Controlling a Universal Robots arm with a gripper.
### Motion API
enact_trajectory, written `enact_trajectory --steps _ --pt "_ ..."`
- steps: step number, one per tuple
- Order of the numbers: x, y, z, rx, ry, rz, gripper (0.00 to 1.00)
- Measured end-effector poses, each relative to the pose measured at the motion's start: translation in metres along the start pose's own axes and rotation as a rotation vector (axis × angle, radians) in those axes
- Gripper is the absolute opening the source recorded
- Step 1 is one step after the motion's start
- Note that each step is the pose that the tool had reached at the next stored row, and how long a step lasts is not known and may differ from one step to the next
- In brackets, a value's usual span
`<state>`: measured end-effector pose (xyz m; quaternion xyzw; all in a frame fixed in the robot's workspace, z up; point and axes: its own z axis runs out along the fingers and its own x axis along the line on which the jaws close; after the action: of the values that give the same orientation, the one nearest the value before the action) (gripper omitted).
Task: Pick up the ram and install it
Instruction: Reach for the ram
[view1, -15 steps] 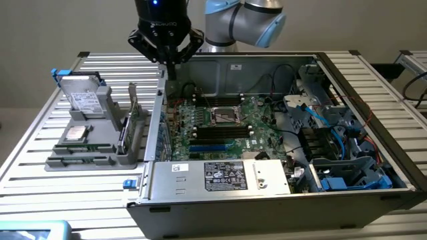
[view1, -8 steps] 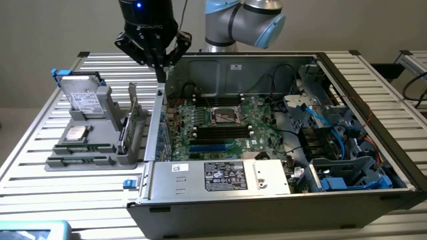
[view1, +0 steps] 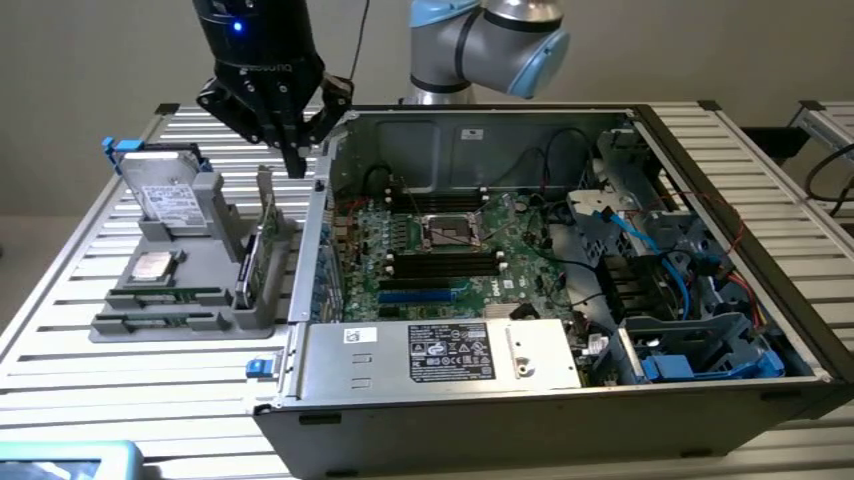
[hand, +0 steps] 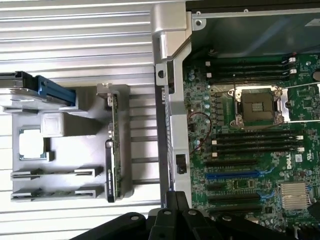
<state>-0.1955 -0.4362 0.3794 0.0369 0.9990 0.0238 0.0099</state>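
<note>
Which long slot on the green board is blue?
The blue slot lies right beside a group of four black slots, on their side away from the socket. All the other long slots are black.

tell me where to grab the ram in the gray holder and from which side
Probably take the ram by its exposed top long edge, near mid-length, coming straight down: it appears to stand on edge in a slot of the gray holder, with its lower part sunk in.
</note>
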Motion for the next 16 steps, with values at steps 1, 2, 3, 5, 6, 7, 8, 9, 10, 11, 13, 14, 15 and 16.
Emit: enact_trajectory --steps 1,2,3,5,6,7,8,9,10,11,13,14,15,16 --pt "0.003 -0.0015 0.0009 -0.0001 0.0001 0.000 0.11" --pt "0.006 -0.0028 0.0019 0.0000 0.0004 0.000 0.11" --pt "0.010 -0.0039 0.0029 0.0001 0.0009 0.000 0.11" --pt "0.017 -0.0059 0.0052 0.0004 0.0017 0.000 0.11" --pt "0.021 -0.0067 0.0065 0.0006 0.0019 0.000 0.11" --pt "0.024 -0.0072 0.0076 0.0011 0.0021 0.000 0.11" --pt "0.028 -0.0076 0.0089 0.0014 0.0024 0.000 0.11" --pt "0.032 -0.0081 0.0103 0.0016 0.0029 0.000 0.11" --pt "0.036 -0.0085 0.0117 0.0018 0.0033 0.000 0.11" --pt "0.040 -0.0089 0.0131 0.0019 0.0038 0.000 0.11" --pt "0.049 -0.0096 0.0152 0.0019 0.0047 0.000 0.11" --pt "0.054 -0.0100 0.0159 0.0021 0.0056 0.000 0.11" --pt "0.058 -0.0103 0.0165 0.0022 0.0070 0.000 0.11" --pt "0.063 -0.0107 0.0171 0.0023 0.0084 0.000 0.11"
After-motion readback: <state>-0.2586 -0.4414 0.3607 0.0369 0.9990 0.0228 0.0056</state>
